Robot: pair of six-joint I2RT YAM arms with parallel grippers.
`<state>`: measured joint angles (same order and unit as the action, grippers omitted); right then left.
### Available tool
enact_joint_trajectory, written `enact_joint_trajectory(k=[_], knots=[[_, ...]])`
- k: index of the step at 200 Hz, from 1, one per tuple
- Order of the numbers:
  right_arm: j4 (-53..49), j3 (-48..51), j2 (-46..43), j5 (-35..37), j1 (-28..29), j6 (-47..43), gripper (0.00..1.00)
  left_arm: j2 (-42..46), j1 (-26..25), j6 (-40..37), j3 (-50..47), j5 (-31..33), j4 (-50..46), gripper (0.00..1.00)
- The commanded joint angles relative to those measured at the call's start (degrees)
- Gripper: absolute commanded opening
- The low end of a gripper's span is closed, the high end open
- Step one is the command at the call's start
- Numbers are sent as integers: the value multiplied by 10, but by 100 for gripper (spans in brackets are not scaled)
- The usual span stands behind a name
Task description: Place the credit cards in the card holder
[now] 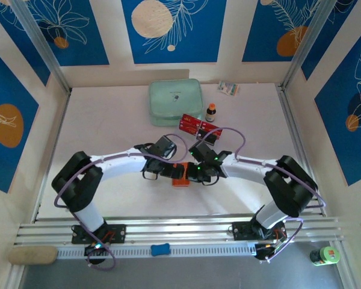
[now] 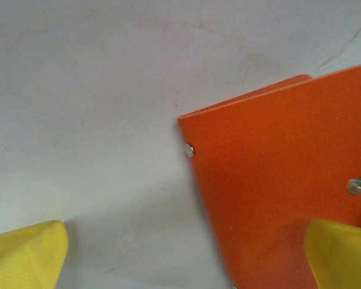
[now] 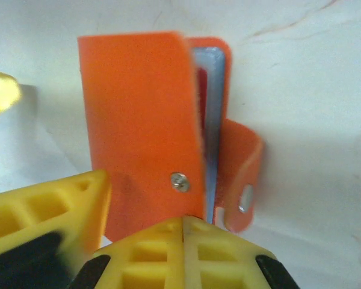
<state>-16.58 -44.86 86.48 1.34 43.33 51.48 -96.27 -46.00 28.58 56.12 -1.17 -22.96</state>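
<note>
Card holder partly open at the centre of the table, between both arms. Left gripper spread wide, empty, straddling a corner; right gripper closed at the cover's lower edge, possibly pinching it. Holder light, floppy at the fold: pin one cover, lift the other by its free edge

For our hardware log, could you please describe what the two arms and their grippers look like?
Both the left arm and right arm have white links, bulky black joints and looping lilac cables; green lights show near the right wrist. The right gripper has yellow fingers with moulded cavities; the left gripper is yellow too.
</note>
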Motion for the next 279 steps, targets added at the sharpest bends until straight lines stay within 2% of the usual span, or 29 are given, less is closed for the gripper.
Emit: enact_joint_trajectory(k=[1,45,96,176,199,242,279], knots=[[-30,7,-44,2,-22,-7,6,-15,-13,0,4,32,-19,100],[-66,-3,-47,-4,-56,-33,7,-32,-26,-5,17,84,-60,100],[-90,-45,-3,-7,-50,-57,27,-36,-29,-2,12,91,-57,100],[-104,-84,49,1,-40,-67,30,-38,-30,-3,9,93,-54,100],[-108,-87,56,6,-40,-70,25,-38,-30,-3,8,92,-52,100],[-109,-82,50,9,-40,-68,1,-38,-30,-2,7,90,-49,100],[-87,-77,40,-13,-40,-65,0,-38,-30,-2,7,89,-48,100]])
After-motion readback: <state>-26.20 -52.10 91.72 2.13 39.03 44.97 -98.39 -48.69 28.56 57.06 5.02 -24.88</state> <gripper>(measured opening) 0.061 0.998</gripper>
